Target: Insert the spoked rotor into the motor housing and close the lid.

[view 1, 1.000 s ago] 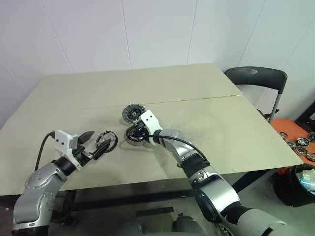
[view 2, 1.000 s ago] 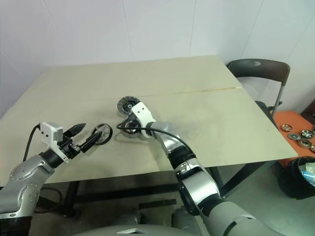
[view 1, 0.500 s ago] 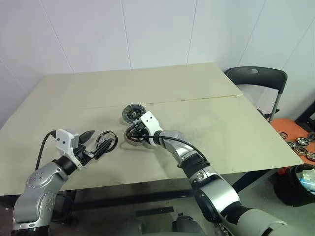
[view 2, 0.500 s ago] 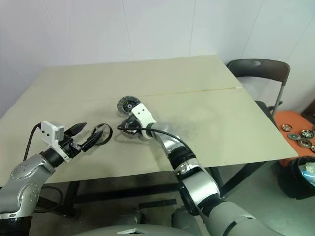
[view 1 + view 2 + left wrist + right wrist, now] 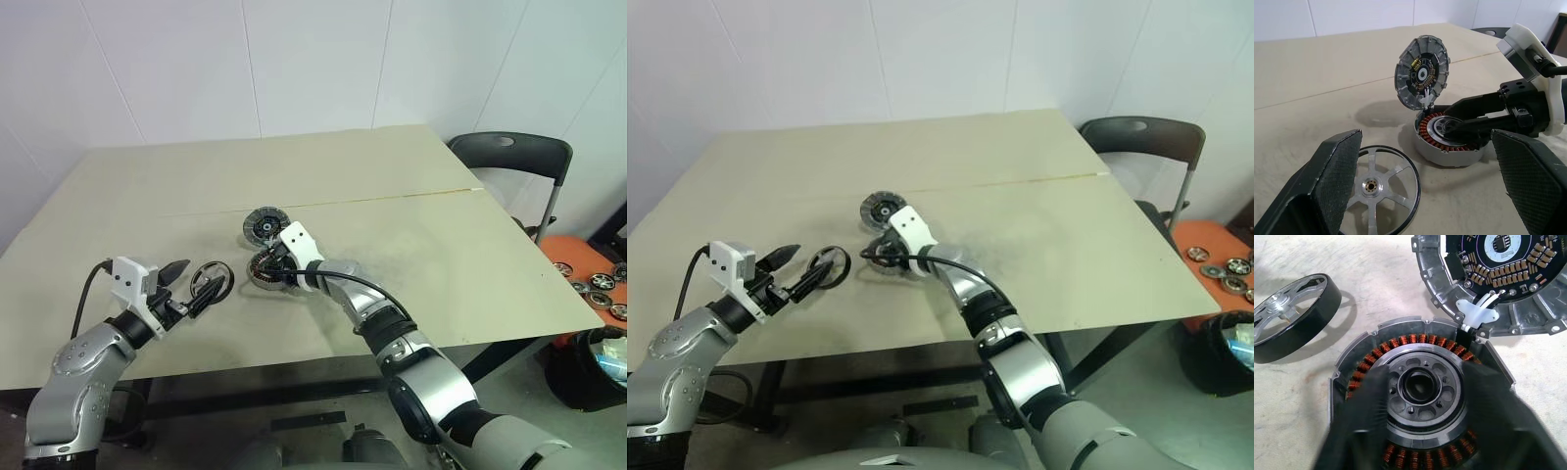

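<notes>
1. A pale beige desk [image 5: 411, 245] stands against white wall panels, with a dark chair [image 5: 514, 157] at its far right corner and an orange tray of round parts [image 5: 593, 279] beyond the desk edge
2. The motor housing [image 5: 1449, 142] sits flat near the desk's middle, open face up, copper windings ringing a metal centre
3. The lid [image 5: 1421, 73] stands tilted on edge at the housing's far rim, ribbed inner face toward the left arm
4. The spoked rotor [image 5: 1381, 191] sits tilted just left of the housing, hub toward the left arm
5. The left end effector [image 5: 191, 289] hovers wide open beside the rotor, holding nothing
6. The right end effector [image 5: 1452, 131] reaches into the housing; its fingers [image 5: 1359, 421] straddle the centre, partly spread
</notes>
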Available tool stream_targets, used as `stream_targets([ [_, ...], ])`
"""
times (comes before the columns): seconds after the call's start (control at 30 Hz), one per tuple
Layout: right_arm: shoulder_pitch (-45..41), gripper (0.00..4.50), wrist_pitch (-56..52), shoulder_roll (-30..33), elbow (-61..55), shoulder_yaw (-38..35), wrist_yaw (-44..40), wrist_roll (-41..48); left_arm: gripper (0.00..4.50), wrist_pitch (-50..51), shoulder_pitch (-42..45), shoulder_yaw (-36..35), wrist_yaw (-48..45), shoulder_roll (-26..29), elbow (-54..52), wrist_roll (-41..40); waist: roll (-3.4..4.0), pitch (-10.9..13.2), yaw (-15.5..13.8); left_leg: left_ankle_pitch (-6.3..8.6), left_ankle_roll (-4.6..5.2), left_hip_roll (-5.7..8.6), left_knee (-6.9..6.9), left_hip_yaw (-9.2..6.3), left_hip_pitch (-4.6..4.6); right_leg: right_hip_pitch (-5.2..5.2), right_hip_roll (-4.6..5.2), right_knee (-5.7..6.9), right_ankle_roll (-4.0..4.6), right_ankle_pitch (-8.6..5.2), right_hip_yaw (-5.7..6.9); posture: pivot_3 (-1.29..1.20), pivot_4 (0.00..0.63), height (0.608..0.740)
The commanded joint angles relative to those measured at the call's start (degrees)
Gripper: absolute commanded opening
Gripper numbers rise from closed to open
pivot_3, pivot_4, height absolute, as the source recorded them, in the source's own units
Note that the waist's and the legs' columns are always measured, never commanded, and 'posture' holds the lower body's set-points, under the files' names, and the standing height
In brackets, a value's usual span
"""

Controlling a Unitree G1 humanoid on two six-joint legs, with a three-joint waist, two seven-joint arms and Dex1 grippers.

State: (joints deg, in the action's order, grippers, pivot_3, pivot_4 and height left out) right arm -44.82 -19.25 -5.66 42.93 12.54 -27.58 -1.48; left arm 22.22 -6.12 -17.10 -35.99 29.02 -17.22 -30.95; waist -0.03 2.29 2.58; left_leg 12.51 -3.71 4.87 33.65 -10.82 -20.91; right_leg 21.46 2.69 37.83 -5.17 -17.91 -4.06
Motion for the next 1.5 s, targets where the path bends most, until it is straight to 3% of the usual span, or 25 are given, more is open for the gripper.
stream_targets([
  [0.03, -1.83, 1.01, 2.03, -0.32, -0.84, 0.03, 0.02, -0.31, 4.50, -0.39, 0.59, -0.35, 0.23, 0.40, -2.04, -0.17, 0.00, 0.01, 0.00, 0.00, 0.00, 0.00, -0.01, 0.00, 0.00, 0.00, 0.00, 0.00, 0.00, 0.00, 0.00, 0.00, 0.000, 0.740],
  [0.13, -1.43, 0.02, 3.25, 0.44, -0.30, 2.55, -0.25, -2.74, 4.50, -0.37, 0.84, -0.40, 0.30, 0.54, -1.94, -0.15, 0.00, 0.01, -0.01, 0.00, 0.00, 0.00, -0.02, 0.00, 0.00, 0.00, 0.00, -0.02, 0.00, 0.00, 0.00, 0.00, 0.000, 0.740],
  [0.63, -1.17, 0.02, 6.24, 1.89, 1.95, 7.45, 1.59, -9.24, 4.50, -2.01, 1.15, -0.66, -1.10, 0.79, 0.30, 0.68, -0.01, 0.00, 0.00, 0.00, 0.00, -0.01, -0.13, 0.00, 0.01, 0.08, -0.01, -0.11, 0.00, 0.00, 0.00, 0.00, 0.000, 0.740],
  [0.8, -1.89, 0.02, 6.08, 1.31, 3.19, 5.91, 2.40, -8.52, 4.50, -1.69, 1.30, -0.42, -0.86, 0.73, -0.27, 0.79, -0.01, 0.00, -0.04, 0.00, 0.00, -0.01, -0.12, 0.00, 0.15, 0.03, 0.00, -0.11, 0.01, 0.00, 0.00, 0.00, 0.000, 0.740],
  [0.93, -1.93, 0.83, 6.02, 1.47, 3.35, 5.95, 2.41, -8.78, 4.50, -0.83, 1.42, -0.31, -0.17, 0.83, -1.50, 0.61, -0.01, 0.00, -0.06, 0.00, 0.00, -0.01, -0.13, 0.00, 0.31, -0.08, 0.01, -0.12, 0.02, -0.03, 0.00, 0.00, 0.000, 0.740],
  [1.13, -1.99, 2.83, 6.16, 1.54, 3.39, 6.52, 1.84, -9.33, 4.50, -0.11, 1.70, -0.22, 0.41, 1.10, -2.12, 0.40, -0.03, -0.02, -0.03, 0.00, 0.00, -0.04, -0.36, 0.01, 0.40, -0.09, 0.01, -0.25, 0.03, -0.02, -0.01, 0.00, 0.000, 0.740],
  [1.37, -1.75, 2.83, 6.33, 1.75, 2.94, 7.24, 1.27, -10.07, 4.50, -0.41, 1.18, -0.18, 0.15, 1.16, -1.92, 0.67, -0.04, -0.02, -0.01, 0.00, 0.00, -0.11, -0.54, 0.02, 0.41, -0.07, -0.01, -0.32, 0.03, -0.02, -0.01, 0.00, 0.000, 0.740],
  [1.5, -1.73, 1.88, 6.66, 1.69, 3.03, 7.12, 0.56, -9.78, 4.50, -0.94, 1.08, -0.14, -0.24, 1.16, -1.24, 0.93, -0.03, -0.02, -0.01, 0.00, 0.00, -0.11, -0.53, 0.02, 0.42, -0.08, -0.01, -0.32, 0.05, -0.03, -0.01, 0.00, 0.000, 0.740],
])
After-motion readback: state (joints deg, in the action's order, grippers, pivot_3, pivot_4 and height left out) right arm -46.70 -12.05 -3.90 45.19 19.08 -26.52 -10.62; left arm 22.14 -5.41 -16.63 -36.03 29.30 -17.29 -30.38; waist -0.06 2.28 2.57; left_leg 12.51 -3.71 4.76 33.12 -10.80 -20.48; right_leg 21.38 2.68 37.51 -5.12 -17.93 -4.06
